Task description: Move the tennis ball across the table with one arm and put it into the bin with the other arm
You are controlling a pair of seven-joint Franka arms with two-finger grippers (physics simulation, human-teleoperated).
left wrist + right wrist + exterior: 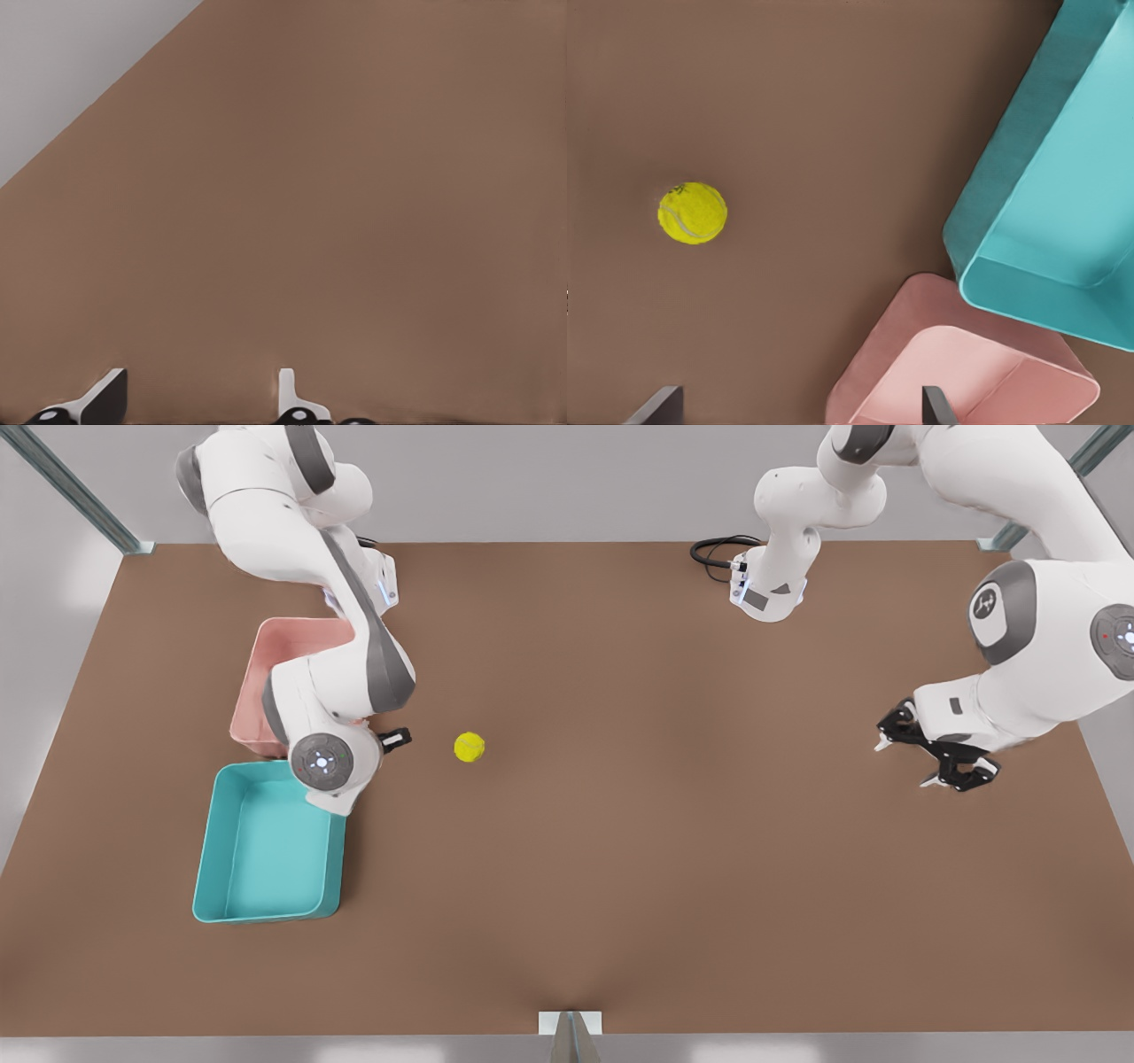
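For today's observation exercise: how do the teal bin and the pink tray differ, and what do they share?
The teal bin looks slightly larger than the pink tray. The bin lies nearer the front view's bottom edge, the tray behind it. An arm covers much of the tray, only a corner of the bin. Both are empty, low-walled rectangles with rounded corners.

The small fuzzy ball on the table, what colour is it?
Yellow-green tennis ball with a pale seam, clearest in the right wrist view.

Brown matte table (620, 850) fills the scene, pale grey floor (53, 602) beyond its edges, grey metal frame posts at both far corners (80, 496) and one bracket (570, 1027) at near edge centre, soft even light.
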